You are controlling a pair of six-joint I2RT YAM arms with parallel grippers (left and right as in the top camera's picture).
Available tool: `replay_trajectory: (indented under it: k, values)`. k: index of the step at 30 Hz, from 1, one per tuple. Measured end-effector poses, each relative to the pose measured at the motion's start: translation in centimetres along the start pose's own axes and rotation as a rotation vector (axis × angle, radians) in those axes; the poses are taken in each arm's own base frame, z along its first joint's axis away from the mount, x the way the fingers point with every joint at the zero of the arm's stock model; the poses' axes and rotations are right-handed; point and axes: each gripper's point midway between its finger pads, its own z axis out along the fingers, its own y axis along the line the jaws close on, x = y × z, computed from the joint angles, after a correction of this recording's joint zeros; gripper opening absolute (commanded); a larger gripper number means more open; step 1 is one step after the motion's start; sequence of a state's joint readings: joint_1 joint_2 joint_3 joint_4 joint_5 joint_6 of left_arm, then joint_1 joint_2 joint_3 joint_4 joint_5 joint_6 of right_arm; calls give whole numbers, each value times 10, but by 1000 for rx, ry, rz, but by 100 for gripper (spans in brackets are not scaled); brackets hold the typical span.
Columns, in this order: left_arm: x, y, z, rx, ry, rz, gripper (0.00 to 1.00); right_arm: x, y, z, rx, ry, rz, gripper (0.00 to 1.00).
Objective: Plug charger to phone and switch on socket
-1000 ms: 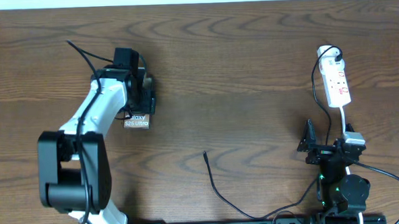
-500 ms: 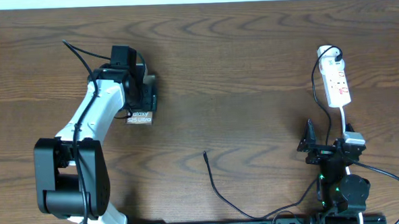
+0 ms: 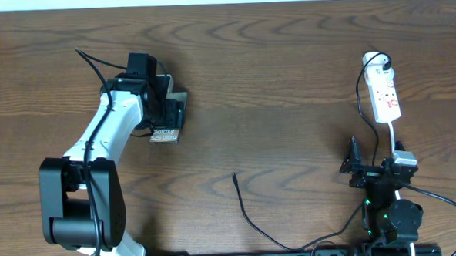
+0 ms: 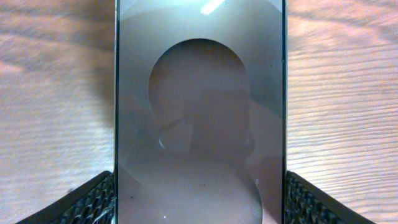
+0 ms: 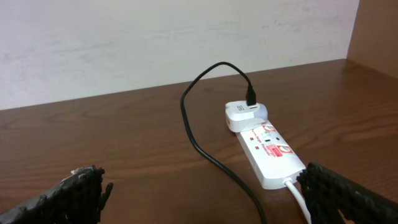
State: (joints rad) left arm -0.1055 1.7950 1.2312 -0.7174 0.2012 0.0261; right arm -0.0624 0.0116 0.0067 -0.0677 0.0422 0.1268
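The phone [image 3: 164, 134] is held above the left of the table, its white lettering showing below my left gripper [image 3: 170, 113]. In the left wrist view the phone [image 4: 199, 112] fills the space between both finger pads [image 4: 93, 202], so the gripper is shut on its long edges. The charger cable's loose tip [image 3: 234, 175] lies at centre front, apart from the phone. The white socket [image 3: 385, 96] sits far right, with a black cable [image 5: 199, 140] plugged into its adapter [image 5: 244, 114]. My right gripper [image 3: 374, 162] stands open in front of the socket [image 5: 272, 152], holding nothing.
The socket's white cord [image 5: 298, 196] runs back toward the right arm's base [image 3: 392, 213]. The black cable [image 3: 259, 231] trails along the front edge. A pale wall [image 5: 174, 37] stands behind the table.
My left gripper has moved the phone a short way to the right and turned it slightly. The right arm, socket and cable have not moved.
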Motion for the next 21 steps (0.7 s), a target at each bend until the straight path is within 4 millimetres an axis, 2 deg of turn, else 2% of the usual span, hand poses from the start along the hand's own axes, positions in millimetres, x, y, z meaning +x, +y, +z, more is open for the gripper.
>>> replay_trajectory:
  k: [10,16,21]
  values:
    - [1,9,2,-51,-4,1,7,0,0,0,0,0,0,99]
    - [13,11,10,-53,27,-3,7,0,0,0,0,0,0,99]
    - [14,12,11,-56,31,-4,7,0,0,0,0,0,0,99]
